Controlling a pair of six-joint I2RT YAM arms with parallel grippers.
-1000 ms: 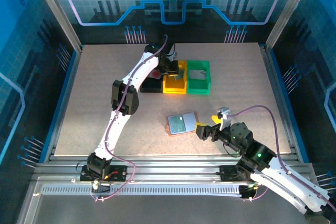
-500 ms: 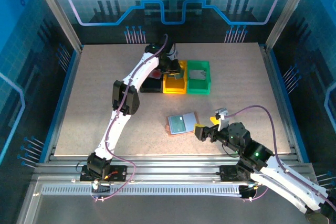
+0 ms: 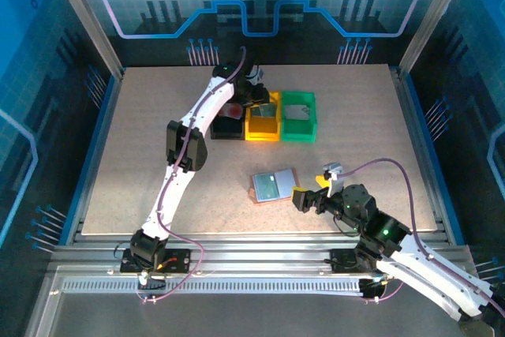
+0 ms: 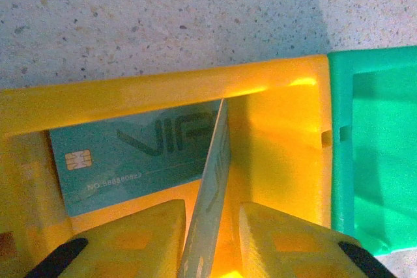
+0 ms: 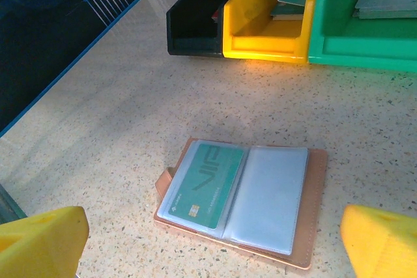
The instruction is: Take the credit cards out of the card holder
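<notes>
One teal card (image 5: pixel 203 187) is left in the card holder (image 5: pixel 270 196), in front of your spread right gripper (image 5: pixel 212 239). A second card (image 4: pixel 214 161) stands between the fingers of the left gripper (image 4: pixel 212 226) in the yellow bin (image 4: pixel 280 128); grip indeterminate.

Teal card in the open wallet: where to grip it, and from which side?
Grip a short edge of the teal card, coming in low along its length. It lies flat under a clear sleeve in the open card holder, so no face pinch; which end opens is unclear.
</notes>
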